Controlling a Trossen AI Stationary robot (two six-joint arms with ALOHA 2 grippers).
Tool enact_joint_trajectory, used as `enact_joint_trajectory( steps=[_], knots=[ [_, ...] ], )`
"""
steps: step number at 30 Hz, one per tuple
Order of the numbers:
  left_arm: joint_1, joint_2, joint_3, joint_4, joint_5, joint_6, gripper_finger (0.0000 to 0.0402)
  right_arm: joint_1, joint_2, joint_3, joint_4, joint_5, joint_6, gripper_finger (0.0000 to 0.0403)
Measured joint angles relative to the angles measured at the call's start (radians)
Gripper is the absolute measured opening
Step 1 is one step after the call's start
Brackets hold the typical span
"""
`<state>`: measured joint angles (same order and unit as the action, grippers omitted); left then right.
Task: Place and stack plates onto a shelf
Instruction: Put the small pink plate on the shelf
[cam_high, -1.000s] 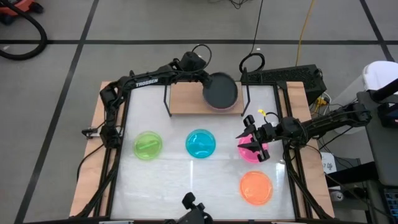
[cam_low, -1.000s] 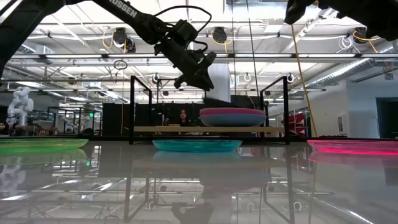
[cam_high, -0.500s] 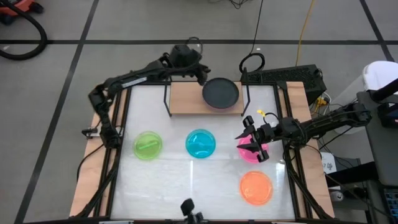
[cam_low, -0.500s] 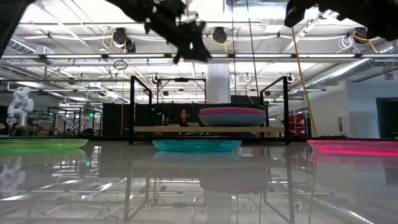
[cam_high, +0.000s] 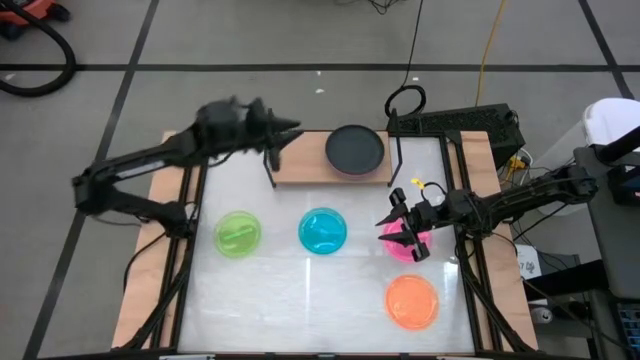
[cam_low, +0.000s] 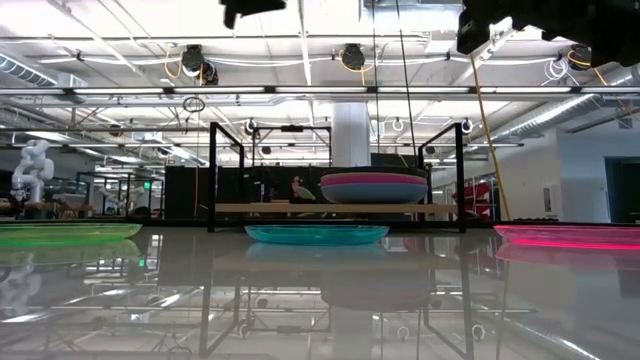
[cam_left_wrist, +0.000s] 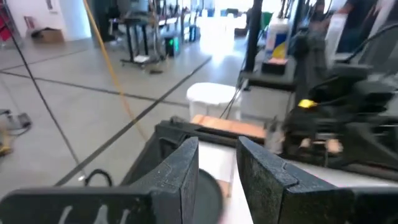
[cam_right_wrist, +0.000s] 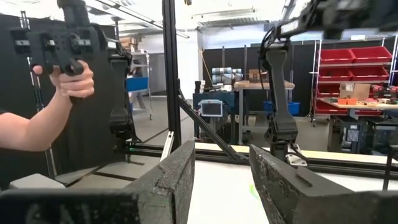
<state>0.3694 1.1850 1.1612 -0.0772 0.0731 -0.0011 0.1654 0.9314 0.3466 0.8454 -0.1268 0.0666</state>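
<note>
A stack of larger plates (cam_high: 355, 150), a black one on top, sits on the right half of the wooden shelf (cam_high: 300, 165); the low view shows magenta and blue rims (cam_low: 373, 186). Green (cam_high: 239, 234), cyan (cam_high: 323, 230), pink (cam_high: 399, 251) and orange (cam_high: 412, 300) smaller plates lie flat on the white table. My left gripper (cam_high: 293, 129) is open and empty, high up by the shelf's far left corner. My right gripper (cam_high: 392, 232) is open and empty, held above the pink plate.
The shelf's black uprights (cam_high: 268, 160) stand at its corners. A black keyboard-like unit (cam_high: 460, 122) lies at the far right beyond the table. A person's hand holding a controller (cam_right_wrist: 62, 68) shows in the room in the right wrist view.
My left gripper has drawn back from the black plate on the shelf, risen and swung toward the table's left edge, empty. The stack stays where it was on the shelf. My right gripper has kept nearly still above the pink plate.
</note>
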Motion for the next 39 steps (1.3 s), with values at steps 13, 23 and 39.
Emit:
enact_joint_trajectory(
  steps=[13, 23, 39],
  knots=[
    [-0.200, -0.290, -0.654, 0.607, -0.004, -0.210, 0.0115, 0.000, 0.000, 0.000, -0.066, 0.161, -0.034, 0.0134],
    [-0.307, -0.288, -0.825, 0.761, -0.177, -0.164, 0.0115, 0.000, 0.000, 0.000, -0.129, 0.212, -0.049, 0.0134],
    [-0.307, -0.289, -0.826, 0.763, -0.206, -0.139, 0.0115, 0.000, 0.000, 0.000, -0.153, 0.210, 0.031, 0.0134]
  ],
)
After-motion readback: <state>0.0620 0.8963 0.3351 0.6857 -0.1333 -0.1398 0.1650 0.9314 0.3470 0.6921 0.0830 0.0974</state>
